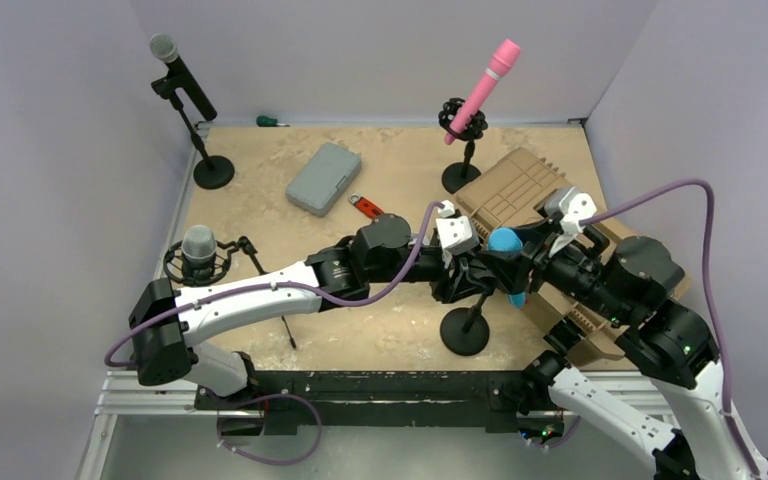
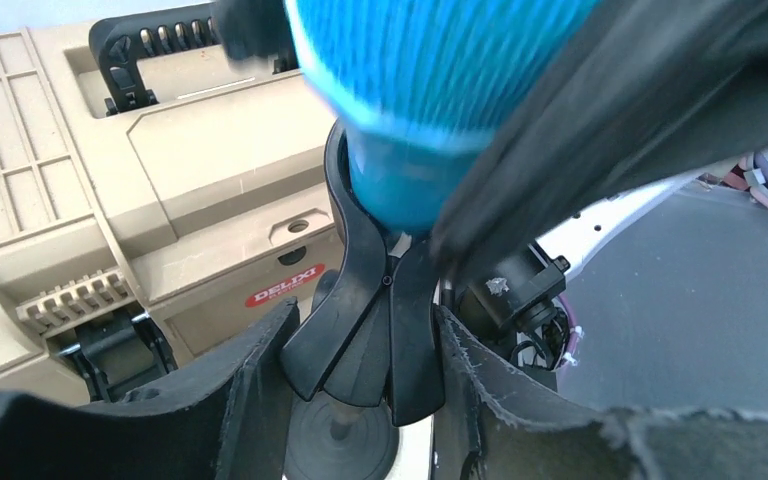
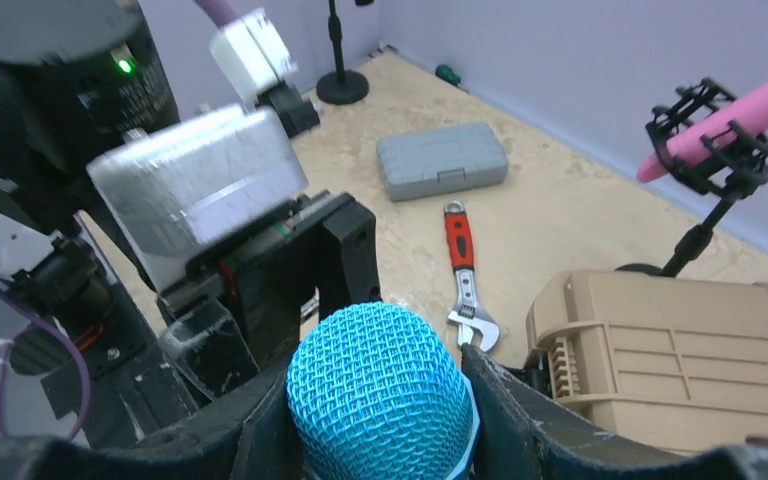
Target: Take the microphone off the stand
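Beside the tan case [image 1: 520, 185], the right gripper [image 3: 380, 410] clamps the blue microphone [image 1: 505, 241] by its head while the left gripper [image 2: 360, 350] pinches the black clip [image 2: 360, 295] of the stand [image 1: 464, 331].

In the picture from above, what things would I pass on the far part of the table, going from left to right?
silver microphone → green screwdriver → gray case → red wrench → pink microphone → tan toolbox
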`<state>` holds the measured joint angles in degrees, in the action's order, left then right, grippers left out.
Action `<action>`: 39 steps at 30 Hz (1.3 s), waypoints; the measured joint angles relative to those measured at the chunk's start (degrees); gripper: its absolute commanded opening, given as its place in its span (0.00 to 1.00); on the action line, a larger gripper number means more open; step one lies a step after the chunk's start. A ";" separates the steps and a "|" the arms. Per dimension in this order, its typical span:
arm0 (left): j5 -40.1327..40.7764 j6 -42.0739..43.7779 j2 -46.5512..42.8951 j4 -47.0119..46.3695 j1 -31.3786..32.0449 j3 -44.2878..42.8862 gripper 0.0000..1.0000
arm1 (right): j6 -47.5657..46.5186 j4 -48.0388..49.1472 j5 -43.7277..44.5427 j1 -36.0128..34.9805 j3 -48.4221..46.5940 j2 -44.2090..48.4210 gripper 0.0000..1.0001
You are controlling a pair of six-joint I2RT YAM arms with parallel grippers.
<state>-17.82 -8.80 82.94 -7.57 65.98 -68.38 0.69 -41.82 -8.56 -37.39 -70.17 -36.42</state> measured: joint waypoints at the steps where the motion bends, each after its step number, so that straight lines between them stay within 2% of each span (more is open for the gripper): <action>1: 0.00 0.07 0.00 0.00 0.07 0.00 0.00 | 0.15 0.68 0.02 0.00 -0.66 -0.07 0.00; 11: 0.00 0.81 0.00 -0.28 0.11 -0.04 0.00 | 2.56 6.51 3.13 -0.11 -8.46 1.84 0.00; 18: -0.35 1.05 0.00 -0.63 0.55 -0.55 0.00 | 5.84 8.70 7.45 -0.11 -9.49 4.39 0.00; 30: -0.52 1.09 0.00 -0.11 0.33 -0.57 0.01 | 5.38 21.84 12.04 -0.09 -15.02 7.04 0.00; 31: -0.57 1.09 0.00 -0.11 0.31 -0.55 0.10 | 5.27 22.23 12.04 -0.09 -15.21 6.78 0.00; 34: -0.57 1.05 -0.07 0.02 0.33 -0.55 0.45 | 5.07 23.19 11.91 -0.09 -15.34 5.77 0.00; 39: -0.46 1.03 -0.87 2.69 0.33 -0.76 0.83 | 4.92 23.43 11.76 -0.09 -14.25 4.39 0.00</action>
<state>-18.28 -7.77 82.06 -4.89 66.30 -69.14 5.61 -18.39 3.20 -37.47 -84.42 -32.03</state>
